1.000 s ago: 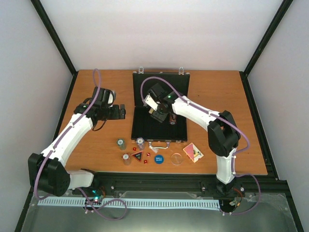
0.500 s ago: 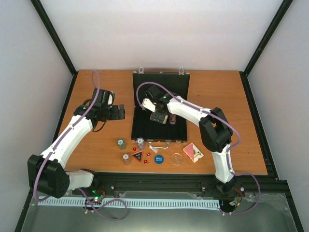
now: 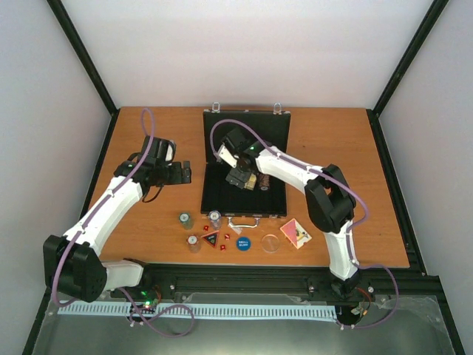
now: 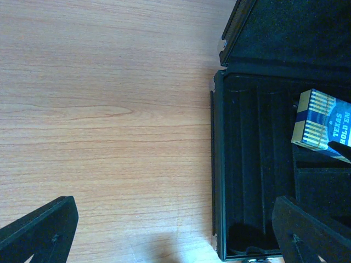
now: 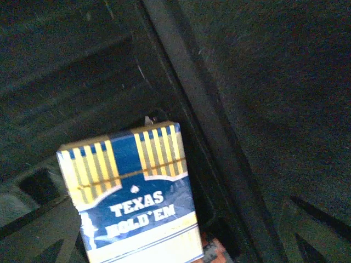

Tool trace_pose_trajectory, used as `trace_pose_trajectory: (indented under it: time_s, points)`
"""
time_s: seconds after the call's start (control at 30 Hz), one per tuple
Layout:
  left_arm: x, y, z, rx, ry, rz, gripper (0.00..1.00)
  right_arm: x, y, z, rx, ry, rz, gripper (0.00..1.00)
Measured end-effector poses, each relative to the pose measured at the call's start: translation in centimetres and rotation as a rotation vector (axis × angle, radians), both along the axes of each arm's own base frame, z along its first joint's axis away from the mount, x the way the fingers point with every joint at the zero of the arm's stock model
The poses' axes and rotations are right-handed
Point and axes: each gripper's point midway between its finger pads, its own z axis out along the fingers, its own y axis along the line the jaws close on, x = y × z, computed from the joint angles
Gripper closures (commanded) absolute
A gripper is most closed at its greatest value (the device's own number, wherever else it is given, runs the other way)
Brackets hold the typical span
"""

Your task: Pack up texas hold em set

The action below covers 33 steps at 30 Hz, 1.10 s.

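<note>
Though open, one briefcase (image 3: 259, 130), one blue deck (image 5: 131, 189).

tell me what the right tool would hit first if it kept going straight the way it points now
Probably the blue card deck, right in front of the right tool; just past it lies the black tray of the open case. Whether the tool grips the deck is unclear.

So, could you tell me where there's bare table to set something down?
Widest: right of the case, up to the far right corner of the table. Also the far left corner, behind the left arm. Crowded: the strip before the case, with chips, dice and button.
</note>
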Motion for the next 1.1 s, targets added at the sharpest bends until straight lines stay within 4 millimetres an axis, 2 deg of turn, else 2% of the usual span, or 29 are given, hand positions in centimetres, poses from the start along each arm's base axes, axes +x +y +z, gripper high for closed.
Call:
trace_pose_trajectory:
  time_s: [0.1, 0.3, 0.37, 0.43, 0.5, 0.6, 0.67, 1.1]
  points:
    - [0.0, 0.0, 0.0, 0.0, 0.0, 0.0, 0.0, -0.5, 0.8, 1.5, 0.11, 0.025, -0.076, 0.0]
    - [0.0, -0.1, 0.0, -0.004, 0.001, -0.005, 0.0, -2.1, 2.5, 7.0, 0.431, 0.109, -0.292, 0.0]
    - [0.0, -0.2, 0.1, -0.008, 0.003, -0.011, 0.0, -2.7, 3.0, 7.5, 0.512, 0.171, -0.371, 0.0]
    - [0.1, -0.4, 0.1, -0.011, 0.003, -0.02, 0.0, -3.5, 3.3, 6.9, 0.573, 0.252, -0.459, 0.0]
    - [0.1, -0.5, 0.1, -0.013, 0.005, -0.025, 0.0, -4.7, 3.1, 4.9, 0.6, 0.348, -0.558, 0.0]
    - [0.0, -0.7, 0.1, -0.016, 0.009, -0.04, 0.0, -7.0, 1.7, 1.0, 0.576, 0.478, -0.707, 0.0]
    - [-0.2, -0.8, 0.0, -0.018, 0.013, -0.049, 0.0, -7.8, 0.9, -0.2, 0.557, 0.522, -0.776, 0.0]
    - [-0.3, -0.9, -0.1, -0.025, 0.02, -0.057, 0.0, -7.3, 0.4, -0.6, 0.618, 0.568, -0.893, 0.0]
